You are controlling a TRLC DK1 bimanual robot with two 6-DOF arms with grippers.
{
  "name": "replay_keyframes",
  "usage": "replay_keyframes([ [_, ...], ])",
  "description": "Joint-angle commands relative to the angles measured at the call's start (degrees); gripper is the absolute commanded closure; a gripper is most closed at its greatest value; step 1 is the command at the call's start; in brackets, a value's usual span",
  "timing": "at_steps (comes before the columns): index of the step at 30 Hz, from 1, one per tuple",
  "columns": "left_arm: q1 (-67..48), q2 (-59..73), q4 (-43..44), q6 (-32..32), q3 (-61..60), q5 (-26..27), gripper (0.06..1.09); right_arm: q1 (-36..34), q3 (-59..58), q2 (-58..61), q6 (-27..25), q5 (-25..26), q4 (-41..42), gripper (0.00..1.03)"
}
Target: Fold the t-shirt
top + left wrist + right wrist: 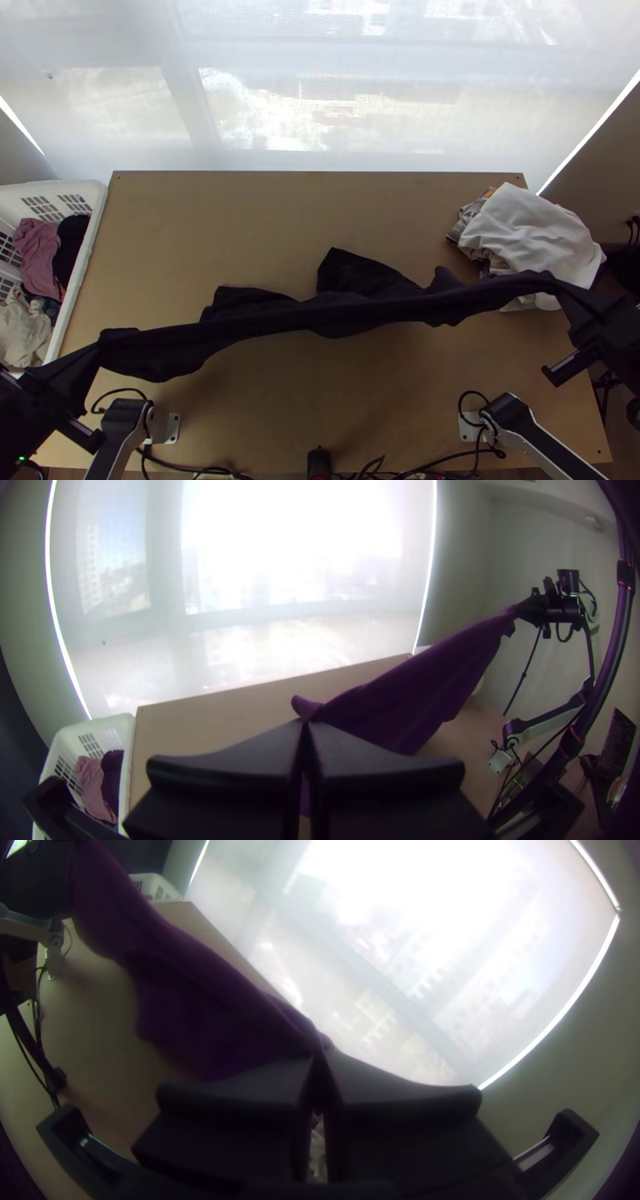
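Left hand point(305, 728) and right hand point(321, 1057) are clenching the t-shirt point(320, 314) at opposite ends, seemingly shallowly; it is hanging over the bench point(240, 224), and overstretching would be risking a slip, crumpling it.

It looks homelike: clothes basket point(90, 240), window blind point(400, 56).

2 claws point(564, 292), 1 tee point(320, 312), 1 bskt point(86, 248), 1 tbl point(240, 232)

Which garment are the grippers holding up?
The dark shirt, stretched between the left gripper and right gripper; the others lie in the basket or pile.
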Motion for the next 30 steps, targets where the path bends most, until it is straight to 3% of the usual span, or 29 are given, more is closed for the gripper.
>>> replay_keyframes([
  [1,6.82,1.63,3.99,0.61,9.54,2.64,1.05,-4.47,8.20,0.81,-2.47,0.68,5.62,1.00],
  [17,15.52,15.43,9.88,-2.91,31.60,6.33,1.05,-9.04,30.88,10.74,-0.98,-0.02,6.67,1.00],
  [30,17.28,16.74,8.48,-3.96,36.79,5.89,1.05,-9.83,32.90,11.71,0.17,-2.31,4.39,1.00],
])
